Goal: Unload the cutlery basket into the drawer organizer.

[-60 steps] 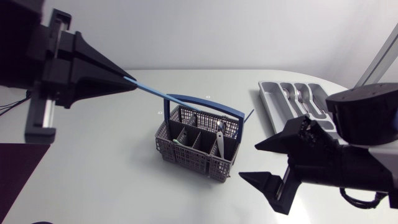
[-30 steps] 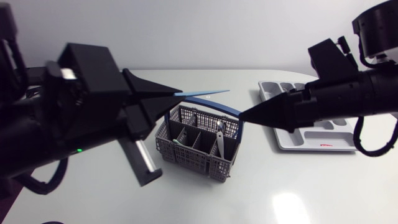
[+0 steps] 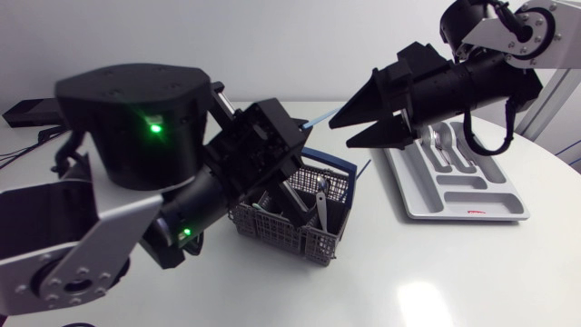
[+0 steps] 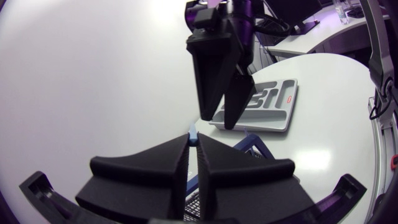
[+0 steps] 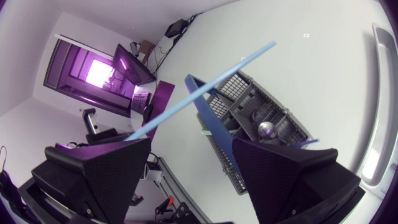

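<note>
My left gripper (image 4: 193, 138) is closest in. Its fingers are pressed nearly together with only a sliver of gap, and a thin light-blue stick (image 4: 193, 129) is pinched in that sliver, poking out far past the tips. Straight ahead of those tips is my right gripper (image 5: 191, 142), pointing down with its fingers spread wide and gripping nothing. The stick slants across in front of them, and one end slips behind the tip of one finger; I cannot tell whether it touches. Below both sets of fingers sits the cutlery basket (image 5: 261, 106), grey mesh with a blue handle (image 5: 208, 109). A spoon (image 5: 267, 129) stands bowl-up in one of its compartments. Farther out, beyond the right fingers, the drawer organizer (image 3: 436, 204) lies flat on the white table (image 3: 454, 272) with some cutlery (image 3: 442, 141) in its far compartments.
</note>
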{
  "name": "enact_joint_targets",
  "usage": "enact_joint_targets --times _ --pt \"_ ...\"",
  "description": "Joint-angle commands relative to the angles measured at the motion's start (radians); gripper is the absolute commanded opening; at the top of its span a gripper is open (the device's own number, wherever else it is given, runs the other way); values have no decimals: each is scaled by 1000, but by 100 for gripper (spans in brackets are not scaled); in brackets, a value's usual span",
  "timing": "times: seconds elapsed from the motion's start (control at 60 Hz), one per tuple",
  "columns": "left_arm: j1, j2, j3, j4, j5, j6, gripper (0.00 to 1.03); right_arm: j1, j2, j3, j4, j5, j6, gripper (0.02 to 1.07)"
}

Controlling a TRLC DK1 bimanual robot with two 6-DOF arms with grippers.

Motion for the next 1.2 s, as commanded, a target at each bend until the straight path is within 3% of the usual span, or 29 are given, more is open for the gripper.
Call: enact_joint_targets --times 0.0,0.317,0.483,0.667,0.867,0.933,0.983,1.183 --pt "-13 58 -21 62 -30 54 4 -1 43 58 -17 -21 60 92" --pt "-18 242 5 331 -135 215 4 -7 192 188 -13 -30 192 70" --pt "-16 305 21 401 -152 250 4 -7 235 241 -13 -17 231 53" --pt "-13 355 41 480 -166 293 4 12 282 285 -13 19 259 26" --pt "-13 362 47 501 -169 309 4 30 305 299 -12 25 253 22" --pt "-15 357 45 501 -169 309 16 32 296 302 -1 42 253 21" --pt "-10 340 45 500 -169 302 38 35 276 297 19 59 253 17" --pt "-7 260 33 424 -163 293 81 42 246 261 83 101 250 12"
